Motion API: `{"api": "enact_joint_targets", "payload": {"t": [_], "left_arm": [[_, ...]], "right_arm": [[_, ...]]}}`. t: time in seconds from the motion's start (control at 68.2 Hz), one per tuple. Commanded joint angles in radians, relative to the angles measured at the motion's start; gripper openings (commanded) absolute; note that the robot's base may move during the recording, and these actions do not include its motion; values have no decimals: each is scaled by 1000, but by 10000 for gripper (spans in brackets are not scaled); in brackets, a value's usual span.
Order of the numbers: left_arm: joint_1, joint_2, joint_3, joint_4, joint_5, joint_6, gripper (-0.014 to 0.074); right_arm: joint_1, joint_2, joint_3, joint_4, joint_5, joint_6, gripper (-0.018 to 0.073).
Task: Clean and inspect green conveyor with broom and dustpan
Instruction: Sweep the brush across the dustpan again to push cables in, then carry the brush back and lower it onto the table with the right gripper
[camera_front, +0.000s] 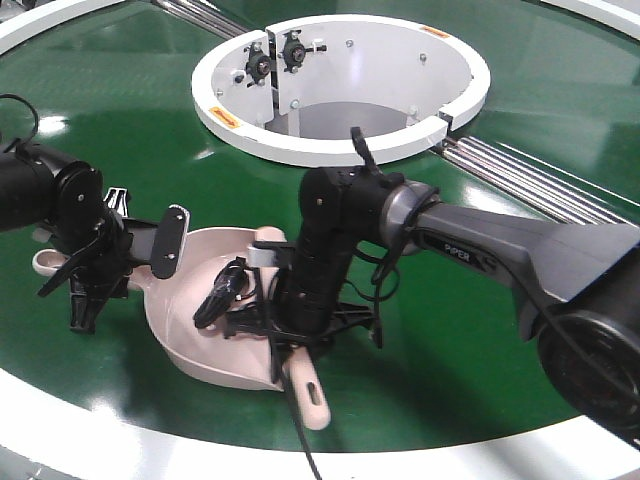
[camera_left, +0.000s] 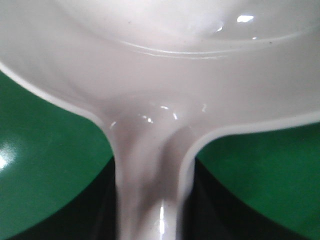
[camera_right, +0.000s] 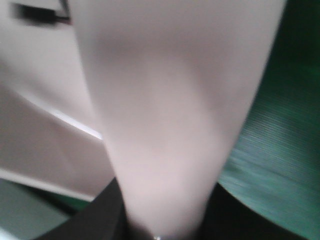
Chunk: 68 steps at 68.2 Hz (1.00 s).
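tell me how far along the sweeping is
Done: both tools are gripped, left gripper on the dustpan handle, right gripper on the broom. In hand: the dustpan is on the conveyor with a black cable-like thing inside it. Left: probably sweeping the rest of the belt and inspecting it; no other debris shows.

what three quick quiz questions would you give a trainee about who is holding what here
1. True or false: a black cable-like thing is in the pan of the dustpan.
2. The left gripper is shut on: A the broom, B the dustpan's handle, C nothing.
3. Which gripper holds the broom's handle over the green conveyor?
Key: 1 true; 2 B; 3 the right gripper.
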Motion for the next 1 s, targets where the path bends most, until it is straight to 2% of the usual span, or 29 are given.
{"api": "enact_joint_targets", "payload": {"t": [0.0,0.117,0.22,0.498,0.733,0.982], "left_arm": [[-6,-41,-26,-22,-19,-3,-6],[-6,-41,-26,-22,-19,-3,-6],[-6,-41,-26,-22,-19,-3,-6],[-6,-41,-26,-22,-19,-3,-6],[-6,-41,-26,-22,-19,-3,-6],[-6,-41,-26,-22,-19,-3,-6]], "right_arm": [[30,-69,-76,103,69,-60,-1],[35,-112,-111,74,68,-62,-1],[25,-159,-115,3,68,-53,-1],[-47,-266,-114,-138,68,-39,-1],[-182,-362,15,-220,68,-61,-1],[-391,-456,232,-231,68,-157,-1]]}}
